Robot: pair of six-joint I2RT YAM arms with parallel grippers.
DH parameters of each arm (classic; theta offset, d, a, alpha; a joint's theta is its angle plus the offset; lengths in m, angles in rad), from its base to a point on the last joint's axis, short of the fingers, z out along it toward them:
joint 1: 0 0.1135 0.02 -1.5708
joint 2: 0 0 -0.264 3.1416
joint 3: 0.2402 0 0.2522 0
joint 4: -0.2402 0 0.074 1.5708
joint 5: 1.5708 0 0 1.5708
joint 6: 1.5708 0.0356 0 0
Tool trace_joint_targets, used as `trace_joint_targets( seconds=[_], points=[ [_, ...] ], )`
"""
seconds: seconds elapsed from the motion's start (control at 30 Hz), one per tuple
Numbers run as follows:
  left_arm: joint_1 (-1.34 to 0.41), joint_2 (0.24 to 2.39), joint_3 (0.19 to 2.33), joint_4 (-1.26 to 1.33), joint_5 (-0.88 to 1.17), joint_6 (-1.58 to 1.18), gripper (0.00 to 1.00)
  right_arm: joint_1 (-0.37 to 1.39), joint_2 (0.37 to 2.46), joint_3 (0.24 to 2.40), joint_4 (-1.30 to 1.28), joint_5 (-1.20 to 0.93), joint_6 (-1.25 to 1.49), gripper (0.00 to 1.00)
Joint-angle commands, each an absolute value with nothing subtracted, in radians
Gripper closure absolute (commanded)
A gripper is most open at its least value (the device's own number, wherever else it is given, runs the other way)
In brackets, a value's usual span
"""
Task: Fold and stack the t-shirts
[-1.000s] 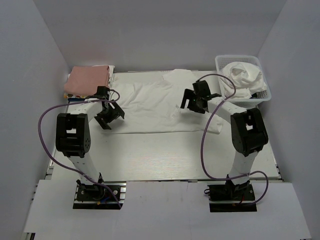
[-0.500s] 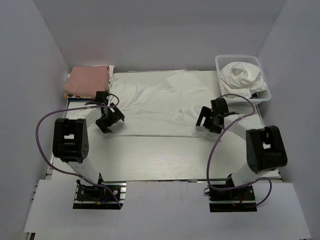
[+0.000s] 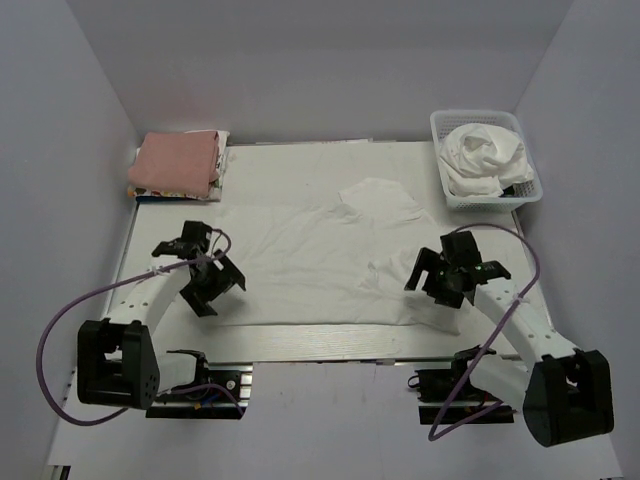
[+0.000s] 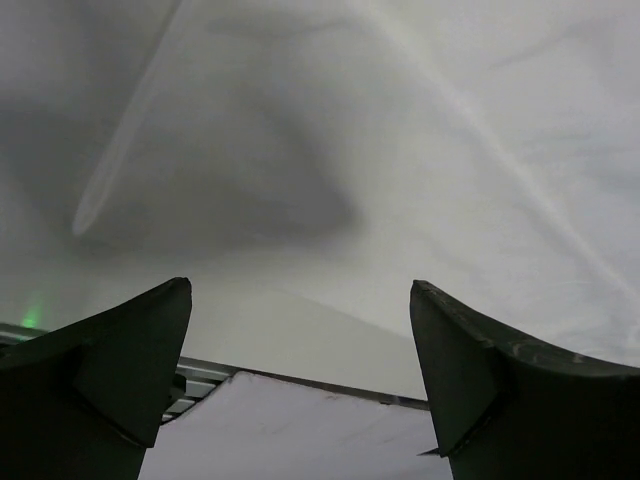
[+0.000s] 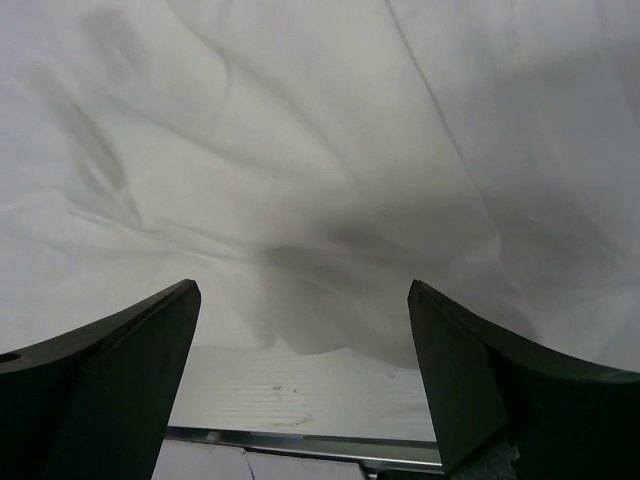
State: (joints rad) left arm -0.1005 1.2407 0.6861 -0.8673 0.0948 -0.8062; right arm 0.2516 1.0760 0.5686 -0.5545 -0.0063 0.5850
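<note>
— Left tool (image 3: 208, 282) gapes wide, gripping nothing. Right tool (image 3: 453, 278) is the same.
— Where's the shirt (image 3: 300, 245)?
— Spread flat on the tabletop (image 3: 300, 340), hem toward the left, with some creases near the right side. Each tool hangs over a near corner. Both wrist views show the near side edge between the fingers.
— Anything else?
— A bundle (image 3: 485, 150) of white cloth in the basket (image 3: 528, 188) at the far right, and a pink pile (image 3: 178, 160) at the far left.
— Which step, then?
— Spreading looks finished and no fold is made, so I judge the first fold is at hand.
— What does it call for?
— Both tools should drop onto the near side edge, pinch the cloth, then lift evenly and carry it toward the far side.
</note>
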Motion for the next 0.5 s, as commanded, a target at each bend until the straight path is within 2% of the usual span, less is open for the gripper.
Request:
trace_joint_targets(
  seconds=[0.0, 0.17, 0.27, 0.4, 0.47],
  points=[
    [-0.092, 1.193, 0.901, -0.925, -0.057, -0.802, 0.0, 0.261, 1.0, 0.714, -0.551, 0.038, 0.529, 0.1],
    [-0.077, 1.366, 1.176, -0.749, -0.164, -0.784, 0.0, 0.25, 1.034, 0.86, -0.373, 0.138, 0.56, 0.1],
    [-0.067, 1.62, 1.346, -0.748, -0.21, -0.755, 0.0, 0.25, 1.141, 0.919, -0.182, 0.127, 0.581, 0.1],
    [-0.058, 1.823, 1.572, -0.793, -0.268, -0.735, 0.0, 0.245, 1.302, 1.024, -0.15, 0.106, 0.578, 0.1],
    [-0.058, 1.937, 1.67, -0.761, -0.259, -0.7, 0.0, 0.249, 1.396, 1.169, -0.178, 0.092, 0.566, 0.1]
  ],
)
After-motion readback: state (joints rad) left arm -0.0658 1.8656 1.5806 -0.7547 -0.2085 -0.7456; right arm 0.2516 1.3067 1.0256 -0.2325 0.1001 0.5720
